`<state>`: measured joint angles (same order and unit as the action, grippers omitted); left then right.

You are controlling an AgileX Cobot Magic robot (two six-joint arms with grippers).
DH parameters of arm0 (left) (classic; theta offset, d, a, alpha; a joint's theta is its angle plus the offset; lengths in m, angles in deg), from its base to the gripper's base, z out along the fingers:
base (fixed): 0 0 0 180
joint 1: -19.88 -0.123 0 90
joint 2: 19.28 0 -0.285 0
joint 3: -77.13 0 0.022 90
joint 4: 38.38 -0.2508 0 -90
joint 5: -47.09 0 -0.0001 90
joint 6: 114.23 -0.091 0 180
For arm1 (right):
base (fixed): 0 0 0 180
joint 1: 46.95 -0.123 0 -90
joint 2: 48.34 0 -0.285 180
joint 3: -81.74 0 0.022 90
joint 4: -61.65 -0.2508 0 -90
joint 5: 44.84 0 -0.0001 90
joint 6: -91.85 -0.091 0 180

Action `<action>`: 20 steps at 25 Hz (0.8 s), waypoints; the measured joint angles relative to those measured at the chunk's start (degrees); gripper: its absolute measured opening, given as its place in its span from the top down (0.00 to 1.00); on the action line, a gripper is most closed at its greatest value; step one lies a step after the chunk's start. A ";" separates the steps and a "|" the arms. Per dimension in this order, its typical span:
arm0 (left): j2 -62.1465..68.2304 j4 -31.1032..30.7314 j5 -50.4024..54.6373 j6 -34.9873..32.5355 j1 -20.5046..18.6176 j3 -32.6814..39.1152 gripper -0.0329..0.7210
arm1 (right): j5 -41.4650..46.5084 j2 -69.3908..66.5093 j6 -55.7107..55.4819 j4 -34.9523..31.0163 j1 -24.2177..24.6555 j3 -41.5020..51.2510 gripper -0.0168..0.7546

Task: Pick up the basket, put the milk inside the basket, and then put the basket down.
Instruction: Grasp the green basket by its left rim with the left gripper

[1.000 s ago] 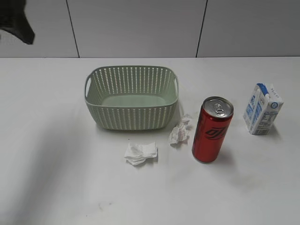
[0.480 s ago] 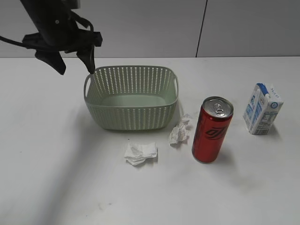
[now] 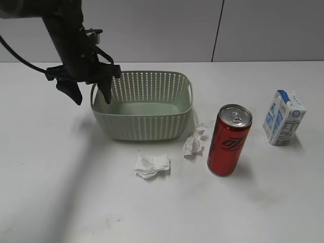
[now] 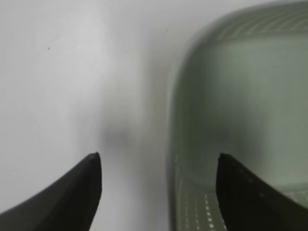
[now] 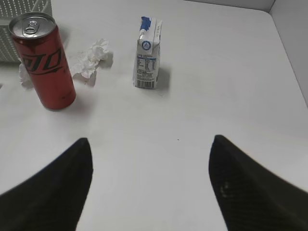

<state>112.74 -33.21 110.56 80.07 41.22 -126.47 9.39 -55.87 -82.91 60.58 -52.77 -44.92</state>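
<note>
1. The basket [image 3: 143, 105] stands upright on the white counter [image 3: 61, 192], left of the middle in the exterior view, and nothing lies inside it.
2. The left tool [image 3: 91, 93] hangs over the left end of the basket. Its two fingers are spread apart, one outside the wall and one above the inside, so the left rim is between them.
3. In the left wrist view the left tool [image 4: 159, 180] shows both dark tips wide apart, with the blurred basket [image 4: 240, 120] wall between them. I cannot tell if a finger touches the wall.
4. The milk [image 3: 284, 117] stands upright at the far right, well apart from the basket.
5. A red can [image 3: 229, 139] stands between the basket and the milk, and two crumpled tissues [image 3: 151, 165] lie in front of the basket.
6. The right tool [image 5: 149, 185] is spread wide and holds nothing, above bare counter; the milk [image 5: 148, 53] is ahead of it.
</note>
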 joint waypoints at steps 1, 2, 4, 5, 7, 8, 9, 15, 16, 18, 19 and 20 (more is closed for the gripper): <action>0.58 0.00 -0.36 0.41 0.00 0.00 0.21 | 0.00 0.00 0.00 0.00 0.00 0.00 0.21; 1.20 0.02 -0.68 0.83 0.00 0.00 0.21 | 0.00 0.00 0.00 0.00 0.00 0.00 0.21; 2.17 0.07 -1.41 1.20 0.00 0.00 0.21 | 0.00 0.00 -0.05 0.00 0.00 0.00 0.21; 2.56 0.07 -1.86 1.33 0.00 0.00 0.21 | 0.00 0.00 -0.05 0.00 0.00 0.00 0.21; 3.26 0.07 -2.50 1.51 0.00 0.00 0.21 | 0.00 0.00 -0.05 0.00 0.00 0.00 0.21; 3.49 0.07 -2.77 1.66 0.00 0.00 0.21 | 0.00 0.00 -0.11 0.00 0.00 0.00 0.21; 3.82 0.07 -3.06 1.71 0.00 0.00 0.22 | 0.00 0.00 -0.11 0.05 0.00 0.00 0.21; 4.29 0.14 -4.19 1.86 0.00 -0.06 0.41 | 0.00 0.00 -0.18 0.12 0.00 0.00 0.21; 4.29 0.28 -4.52 1.86 0.00 -0.06 0.47 | 0.00 0.00 -0.18 0.12 0.00 0.00 0.21; 4.29 0.99 -5.07 1.86 0.00 -0.06 0.59 | 0.00 0.00 -0.22 0.12 0.00 0.00 0.21; 4.29 1.53 -5.31 1.86 0.00 -0.06 0.66 | 0.00 0.00 -0.22 0.12 0.00 0.00 0.21; 4.29 1.94 -5.70 1.86 0.00 -0.06 0.72 | 0.00 0.00 -0.22 0.12 0.00 0.00 0.21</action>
<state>117.04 -31.28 104.86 81.93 41.22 -126.52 9.39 -55.87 -83.13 60.70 -52.77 -44.92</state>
